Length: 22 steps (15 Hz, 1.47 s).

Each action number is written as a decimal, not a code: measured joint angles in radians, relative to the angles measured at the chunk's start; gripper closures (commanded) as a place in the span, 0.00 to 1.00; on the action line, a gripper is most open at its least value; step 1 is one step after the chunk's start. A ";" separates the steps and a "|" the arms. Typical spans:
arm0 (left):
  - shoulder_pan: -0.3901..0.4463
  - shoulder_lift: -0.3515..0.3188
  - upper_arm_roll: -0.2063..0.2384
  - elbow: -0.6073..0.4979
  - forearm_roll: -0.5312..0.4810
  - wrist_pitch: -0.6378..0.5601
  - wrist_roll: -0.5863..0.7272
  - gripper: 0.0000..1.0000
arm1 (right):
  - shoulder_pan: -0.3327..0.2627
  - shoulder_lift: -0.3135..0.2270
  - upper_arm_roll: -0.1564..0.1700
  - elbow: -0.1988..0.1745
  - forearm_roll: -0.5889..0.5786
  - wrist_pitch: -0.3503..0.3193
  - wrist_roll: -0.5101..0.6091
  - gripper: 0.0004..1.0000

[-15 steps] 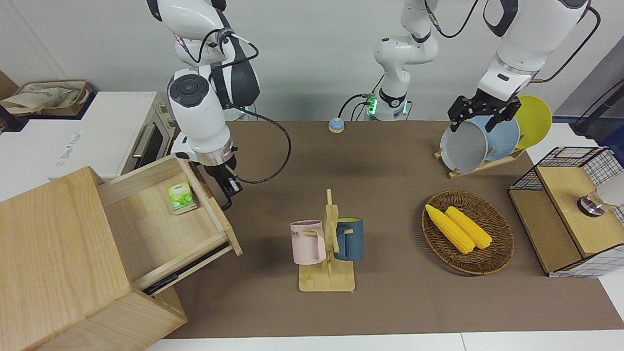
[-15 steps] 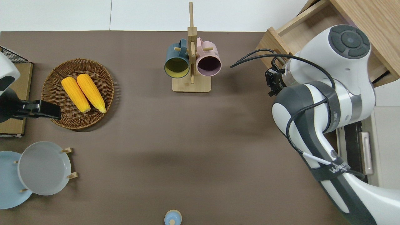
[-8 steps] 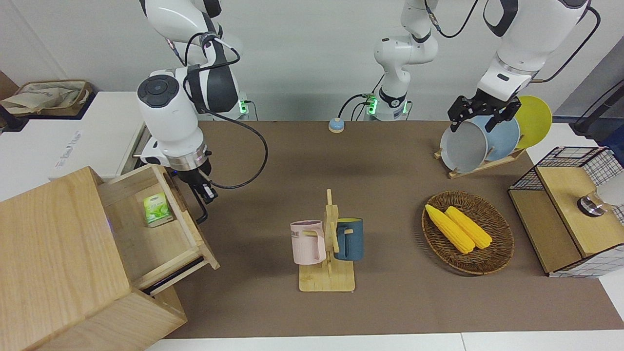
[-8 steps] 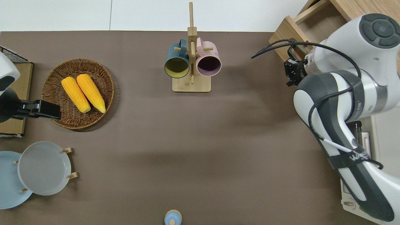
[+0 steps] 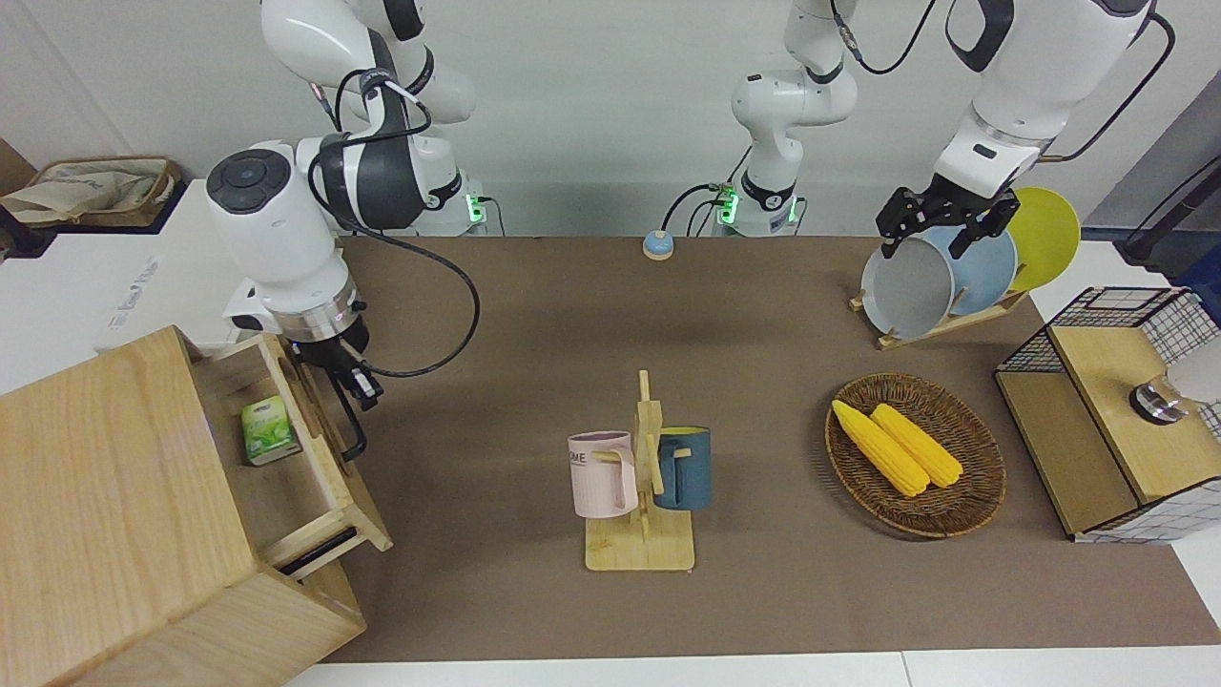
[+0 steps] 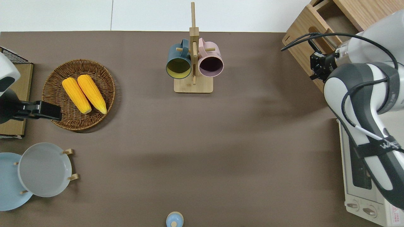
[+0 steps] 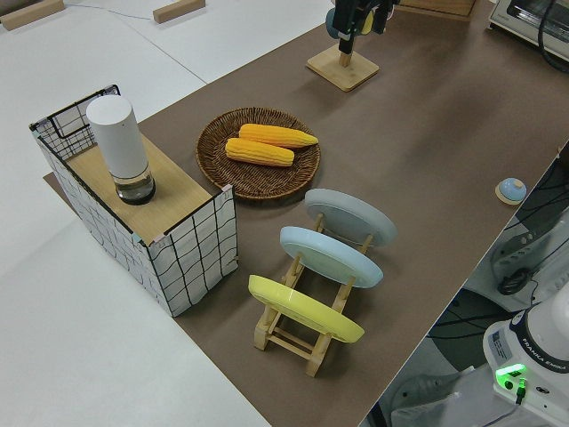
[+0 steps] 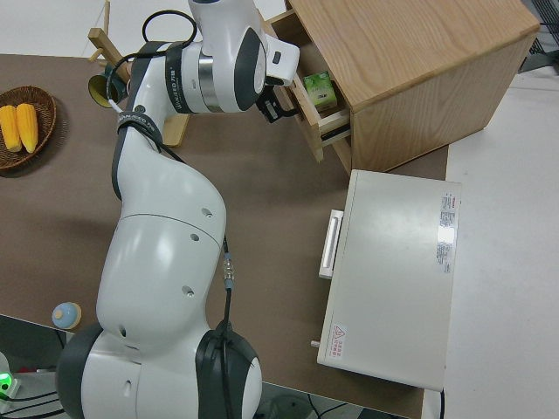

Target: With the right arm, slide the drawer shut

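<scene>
The drawer (image 5: 361,498) of the pale wooden cabinet (image 5: 105,496) stands partly open, with a small green box (image 5: 265,429) inside. The black loop handle (image 5: 355,434) is on its front. My right gripper (image 5: 349,380) is at the drawer front, against the handle's end nearer to the robots. In the overhead view the right gripper (image 6: 317,64) touches the drawer front (image 6: 300,53). The right side view shows the right gripper (image 8: 272,109) at the drawer (image 8: 312,131). My left arm is parked.
A white toaster oven (image 8: 393,271) stands beside the cabinet, nearer to the robots. A mug rack (image 5: 641,477) with a pink and a blue mug is mid-table. A corn basket (image 5: 914,453), a plate rack (image 5: 940,277) and a wire box (image 5: 1116,410) stand toward the left arm's end.
The right gripper has moved toward the cabinet with the drawer front, and the drawer has slid well inward. The left arm has not moved.
</scene>
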 measured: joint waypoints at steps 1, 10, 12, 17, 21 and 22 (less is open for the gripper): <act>0.000 0.000 0.000 0.000 0.000 0.000 0.000 0.01 | -0.007 0.002 0.000 0.005 0.000 0.000 -0.002 1.00; 0.000 0.000 0.000 0.000 0.000 0.000 0.000 0.01 | -0.081 0.016 0.003 0.038 0.001 0.014 -0.087 1.00; 0.000 0.000 0.000 0.000 0.000 0.000 0.000 0.01 | -0.087 0.016 0.009 0.038 0.002 0.014 -0.089 1.00; 0.000 0.000 0.000 0.000 0.000 0.000 0.000 0.01 | -0.088 0.016 0.010 0.038 0.002 0.014 -0.089 1.00; 0.000 0.000 0.000 0.000 0.000 0.000 0.000 0.01 | -0.086 0.019 0.017 0.038 0.002 0.014 -0.097 1.00; 0.000 0.000 0.000 0.000 0.000 0.000 0.000 0.01 | -0.079 0.021 0.021 0.038 0.002 0.014 -0.100 1.00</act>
